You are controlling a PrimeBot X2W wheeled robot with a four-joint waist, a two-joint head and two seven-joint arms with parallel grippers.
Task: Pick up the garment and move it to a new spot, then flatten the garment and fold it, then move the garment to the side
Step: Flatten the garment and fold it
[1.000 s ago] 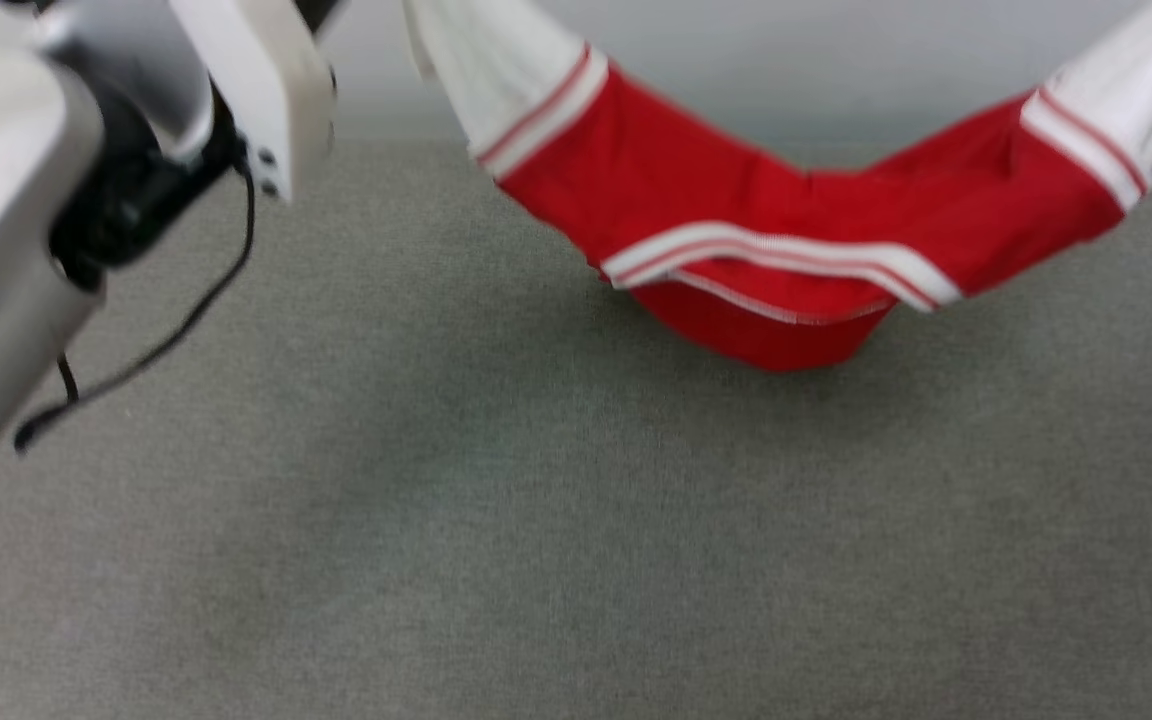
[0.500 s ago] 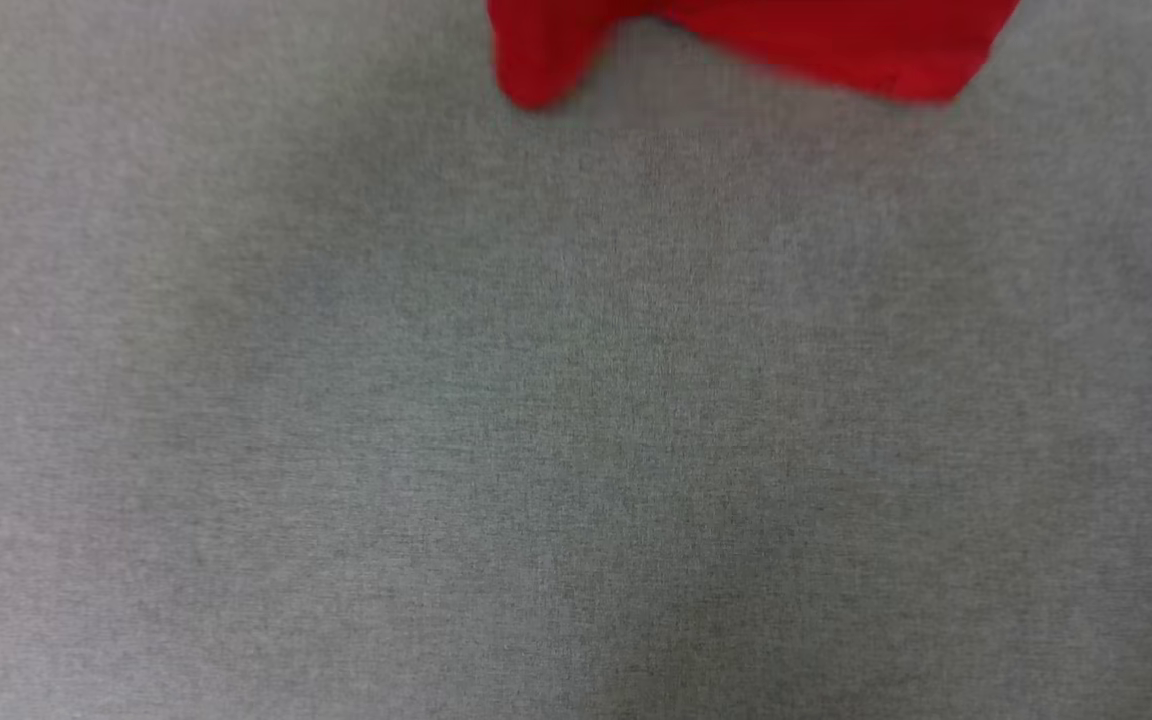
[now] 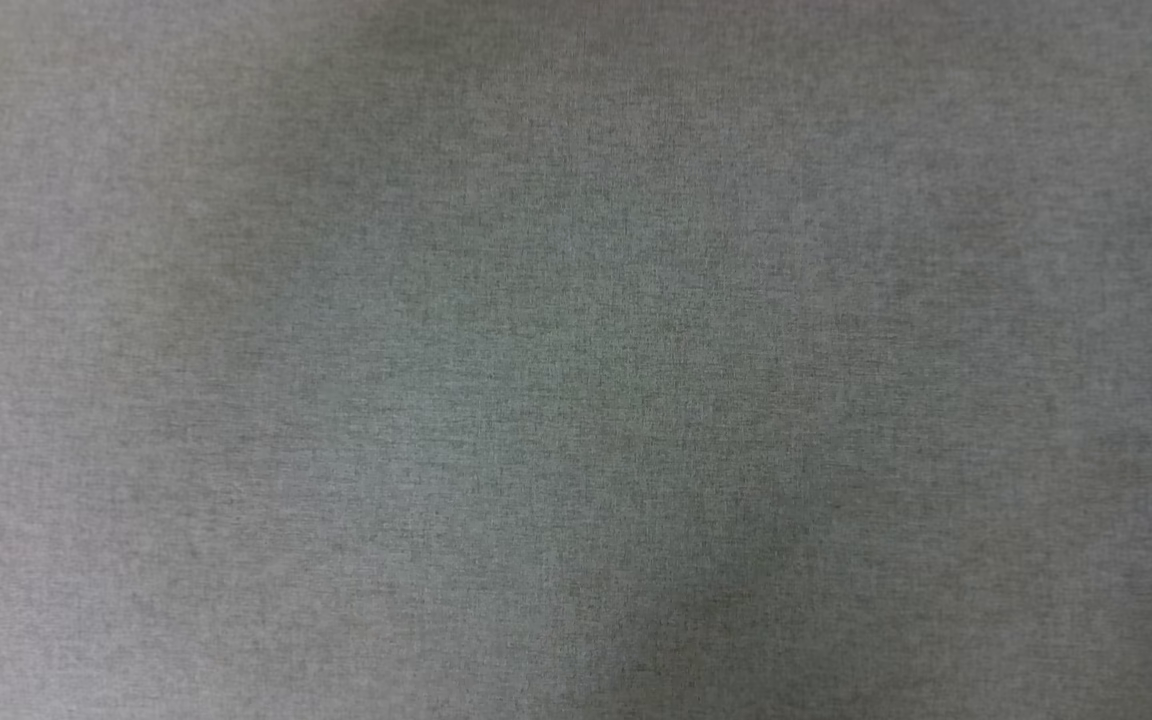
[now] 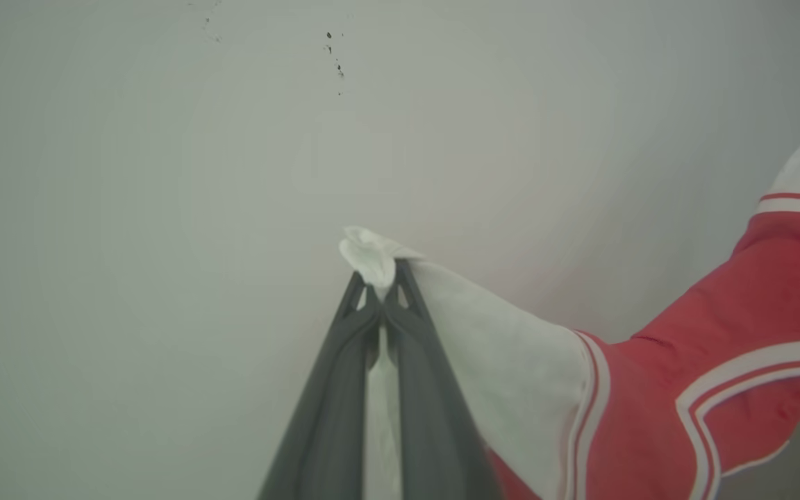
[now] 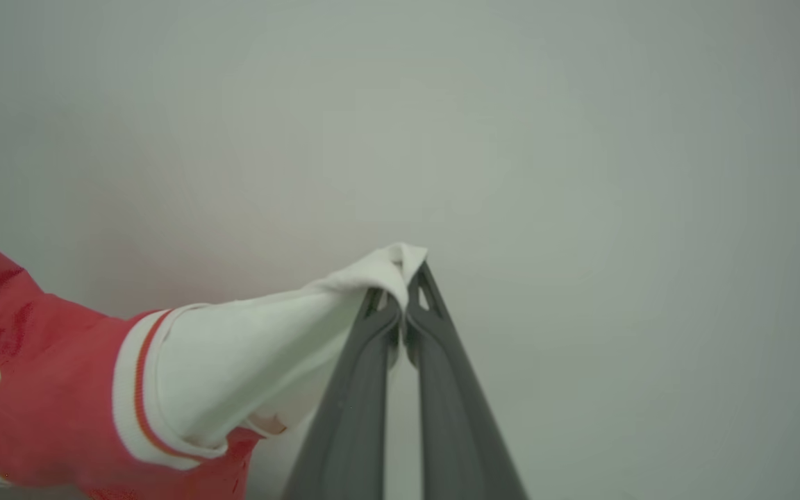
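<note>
Left wrist view: red garment (image 4: 754, 292), white sleeve, striped trim, perhaps taut.

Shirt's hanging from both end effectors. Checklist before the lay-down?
1. Hold by left end effector, shut on a white sleeve of the garment: ok.
2. Hold by right end effector, shut on the other white sleeve: ok.
3. Grip depth: fabric is pinched at the very tips and may slip: not ok.
4. Landing spot: grey surface in head view looks flat: ok.
5. Hem height above that surface: cannot tell.
</note>
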